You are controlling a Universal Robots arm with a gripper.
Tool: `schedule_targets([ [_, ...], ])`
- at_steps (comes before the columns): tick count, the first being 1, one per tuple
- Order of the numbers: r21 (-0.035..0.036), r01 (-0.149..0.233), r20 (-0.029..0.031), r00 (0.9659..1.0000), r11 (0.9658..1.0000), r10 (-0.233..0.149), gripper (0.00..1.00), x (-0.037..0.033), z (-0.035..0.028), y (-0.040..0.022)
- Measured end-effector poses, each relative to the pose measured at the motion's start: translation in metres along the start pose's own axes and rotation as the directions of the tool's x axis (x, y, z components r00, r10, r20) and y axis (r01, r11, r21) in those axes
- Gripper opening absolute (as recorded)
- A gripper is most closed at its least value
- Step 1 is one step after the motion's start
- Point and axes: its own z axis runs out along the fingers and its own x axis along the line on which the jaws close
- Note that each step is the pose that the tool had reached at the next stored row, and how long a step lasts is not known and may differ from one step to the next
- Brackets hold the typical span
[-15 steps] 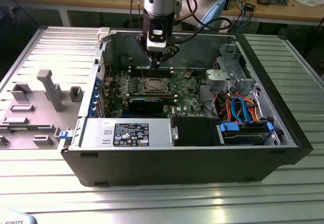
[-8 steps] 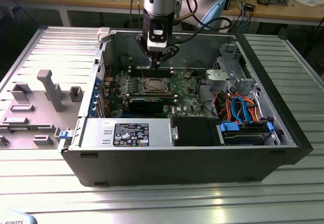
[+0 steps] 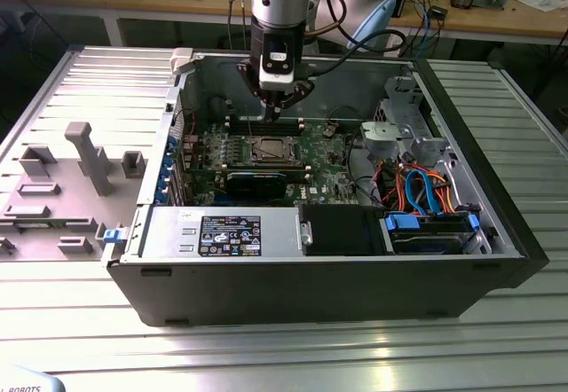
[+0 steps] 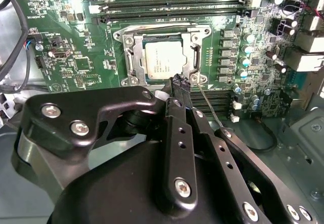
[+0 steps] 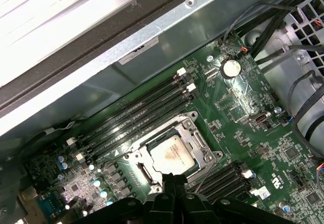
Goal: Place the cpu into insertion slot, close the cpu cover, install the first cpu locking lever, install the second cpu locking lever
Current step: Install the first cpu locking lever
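The cpu (image 4: 162, 61) lies flat in the insertion slot (image 3: 269, 150) on the green board, its silver top showing through the window of the cpu cover (image 4: 132, 62). The cover lies down over it. In the first wrist view the cpu (image 5: 172, 155) sits framed by the cover (image 5: 198, 141). My gripper (image 4: 180, 81) hovers just above the socket's edge, its black fingers pressed together with nothing between them. In the exterior view the gripper (image 3: 276, 101) hangs over the board just behind the socket. A thin metal lever rod (image 4: 210, 107) slants away from the socket corner beside the fingertips.
Long black memory slots (image 4: 172, 3) run beside the socket. A black card (image 3: 256, 179), a labelled power supply (image 3: 222, 232) and orange and blue cables (image 3: 426, 192) fill the open case (image 3: 311, 286). A grey fixture plate (image 3: 80, 157) lies at the exterior view's left.
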Motion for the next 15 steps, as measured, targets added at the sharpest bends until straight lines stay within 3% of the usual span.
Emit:
schedule_targets([
  [15, 0.0005, 0.029, -0.0005, 0.9996, 0.9996, -0.029, 0.11, 0.0000, 0.0000, 0.0000],
])
